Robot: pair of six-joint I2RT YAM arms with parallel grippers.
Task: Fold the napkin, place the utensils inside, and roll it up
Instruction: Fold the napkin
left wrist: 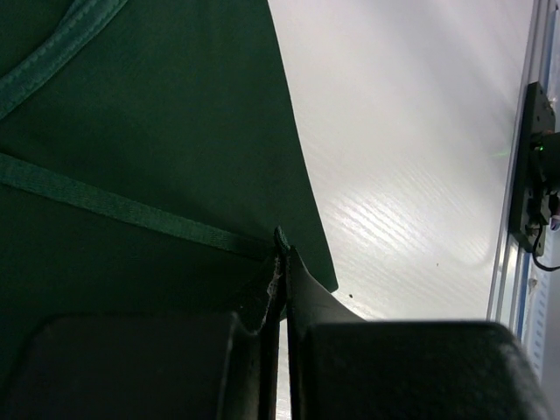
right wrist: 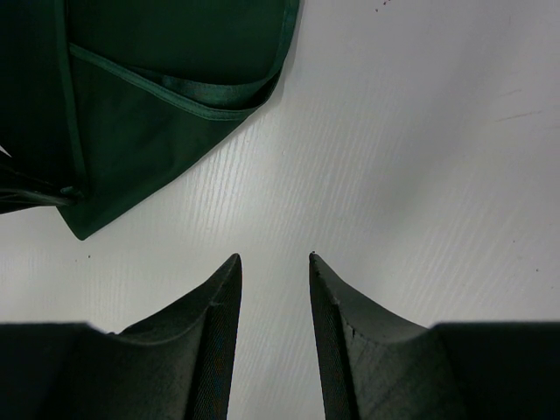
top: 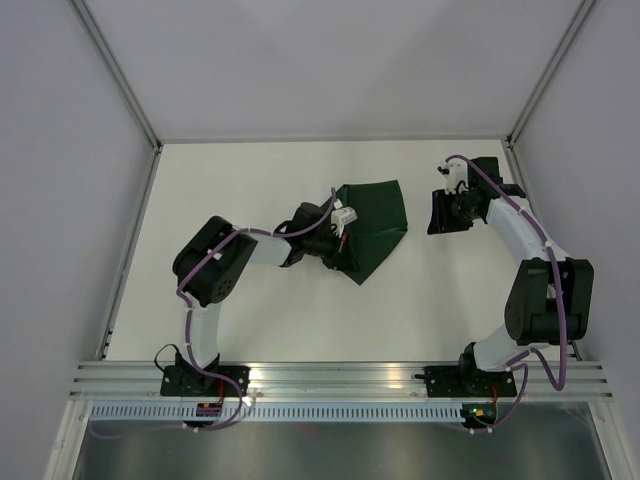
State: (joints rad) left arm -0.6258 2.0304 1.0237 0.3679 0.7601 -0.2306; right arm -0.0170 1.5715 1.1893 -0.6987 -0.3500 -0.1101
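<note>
The dark green napkin (top: 375,225) lies folded in layers on the white table, slightly right of centre. My left gripper (top: 345,245) sits at its left edge, shut on a pinch of the hem. In the left wrist view the napkin (left wrist: 149,131) fills the left side and the left gripper (left wrist: 283,243) nips its edge. My right gripper (top: 440,213) stands open over bare table just right of the napkin. The right wrist view shows the right gripper (right wrist: 274,258) with nothing between its fingers and the napkin (right wrist: 157,79) at upper left. The utensils are out of view.
White walls with metal corner posts (top: 125,85) enclose the table on three sides. An aluminium rail (top: 340,375) carrying both arm bases runs along the near edge. The right arm's base (left wrist: 534,166) shows at the edge of the left wrist view.
</note>
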